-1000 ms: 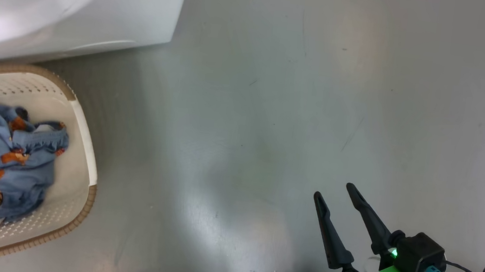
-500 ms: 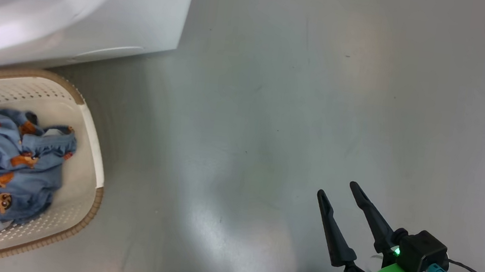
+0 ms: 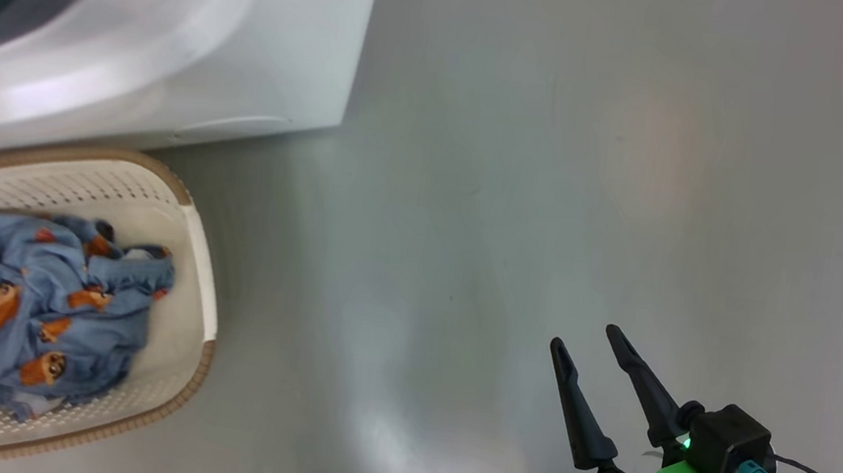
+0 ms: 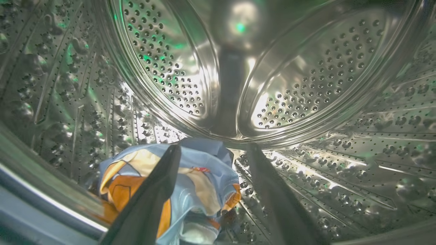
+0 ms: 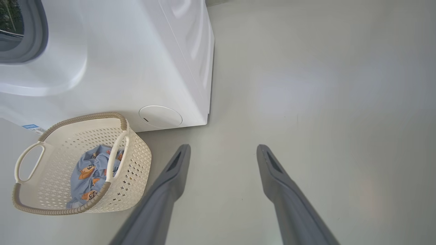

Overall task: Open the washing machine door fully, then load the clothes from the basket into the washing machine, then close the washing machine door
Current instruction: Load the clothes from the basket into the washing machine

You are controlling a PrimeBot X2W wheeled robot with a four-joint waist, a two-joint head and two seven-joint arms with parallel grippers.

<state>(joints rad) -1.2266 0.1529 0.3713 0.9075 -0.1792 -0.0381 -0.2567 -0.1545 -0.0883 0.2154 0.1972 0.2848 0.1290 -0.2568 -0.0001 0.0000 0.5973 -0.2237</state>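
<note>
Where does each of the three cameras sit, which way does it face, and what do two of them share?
Head view: on the head, facing down at the floor, washing machine and basket at left; the open right gripper shows lower right.
Left wrist view: inside the drum, facing its back wall; the open left gripper frames a garment.
Right wrist view: above the floor, looking along its own fingers.
Shared: head and right wrist views both show the basket of clothes by the washing machine.
</note>
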